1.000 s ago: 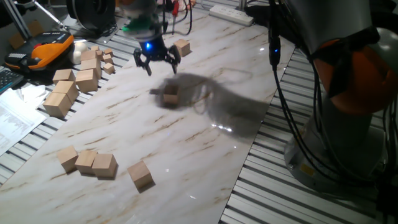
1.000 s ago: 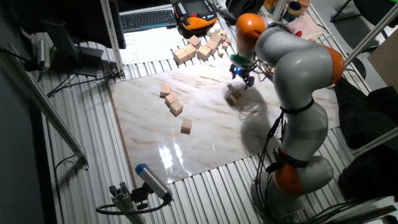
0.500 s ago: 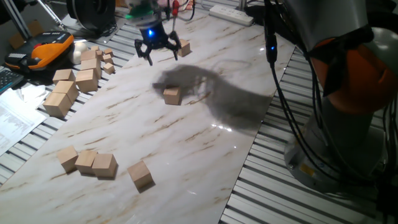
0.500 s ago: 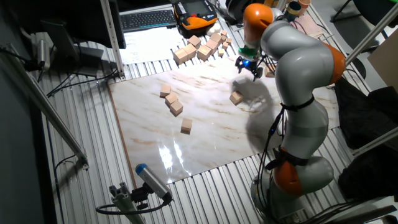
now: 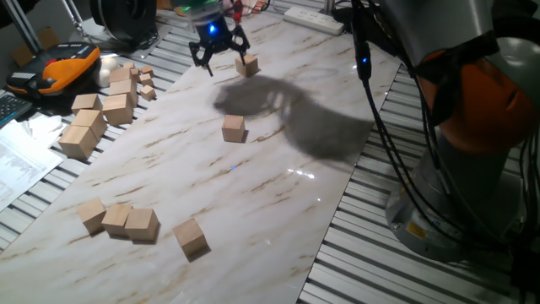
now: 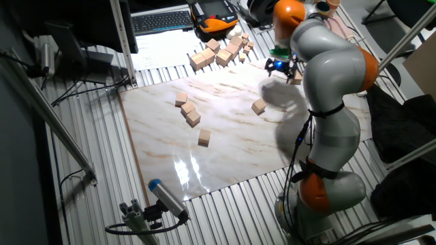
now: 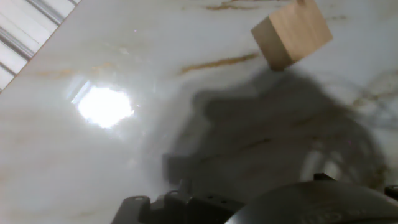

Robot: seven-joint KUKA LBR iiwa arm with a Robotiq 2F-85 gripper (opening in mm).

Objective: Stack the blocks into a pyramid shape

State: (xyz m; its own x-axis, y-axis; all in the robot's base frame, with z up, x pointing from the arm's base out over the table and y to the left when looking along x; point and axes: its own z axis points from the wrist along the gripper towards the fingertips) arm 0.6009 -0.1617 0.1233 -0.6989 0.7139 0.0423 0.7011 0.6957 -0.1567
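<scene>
A: In one fixed view, how does the gripper [image 5: 218, 51] stand?

B: Its fingers are spread and grip nothing; it hangs above the marble table [image 5: 278, 211]. One block [image 5: 246, 64] lies just beside it, toward the arm's side. Another block [image 5: 234, 128] lies nearer the camera than the tool, apart from it. Four more blocks [image 5: 126, 221] sit well away at the near edge, three touching in a row and one apart.

A: And the other fixed view?

B: The gripper [image 6: 281, 66] hovers at the table's far side. A single block [image 6: 259, 107] lies below it in the frame; the four blocks [image 6: 189, 114] are well off to its left.

A: The hand view?

B: Blurred. One block [image 7: 291, 33] shows ahead of the tool on the marble; the fingers show as dark shapes along the bottom edge.
</scene>
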